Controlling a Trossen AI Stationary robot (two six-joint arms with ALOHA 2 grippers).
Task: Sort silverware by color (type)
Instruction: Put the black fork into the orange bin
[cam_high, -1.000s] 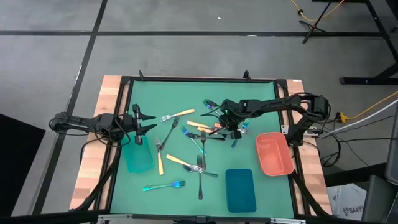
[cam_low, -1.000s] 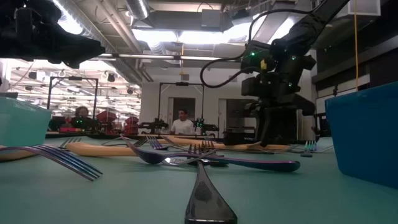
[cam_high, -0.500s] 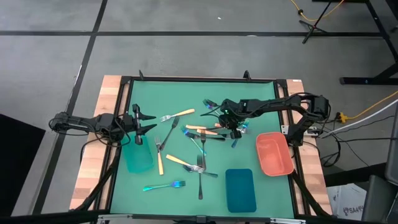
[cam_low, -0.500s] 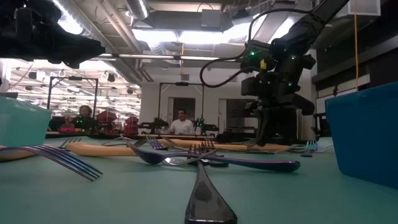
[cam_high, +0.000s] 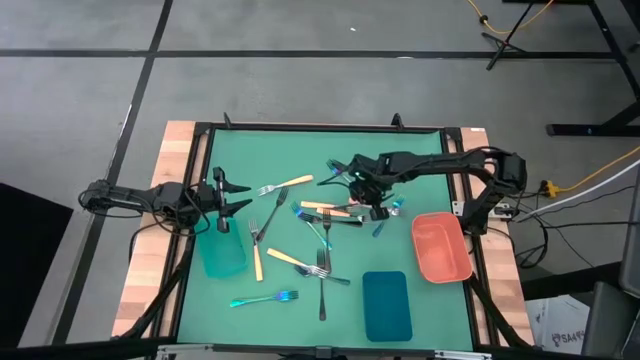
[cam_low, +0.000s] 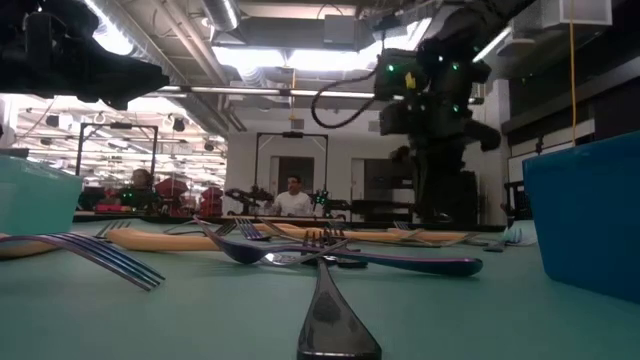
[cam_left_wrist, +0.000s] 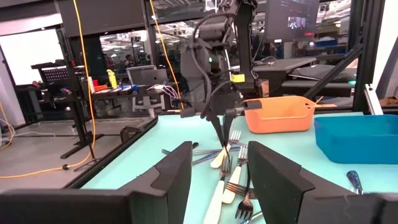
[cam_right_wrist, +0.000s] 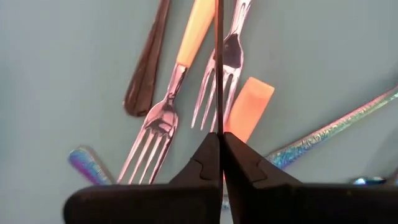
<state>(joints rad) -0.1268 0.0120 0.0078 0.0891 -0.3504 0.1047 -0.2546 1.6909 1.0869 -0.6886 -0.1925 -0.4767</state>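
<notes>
Right gripper (cam_high: 372, 207) lifting one dark utensil (cam_right_wrist: 219, 62)

My jaws pinch it by its thin edge above the silverware (cam_high: 318, 235) at frame centre; left gripper (cam_high: 222, 195) open, idle. It could twist free.

Some lettering can be seen on the white box at lower right in the high view.

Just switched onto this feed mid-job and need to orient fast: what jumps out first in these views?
The right gripper stands out, over the cutlery pile at the mat's centre, fingers shut on a thin dark utensil that hangs down from them. Forks lie scattered over the green mat, with three trays empty along its near, left and right edges. The left gripper waits open above the teal tray.
</notes>
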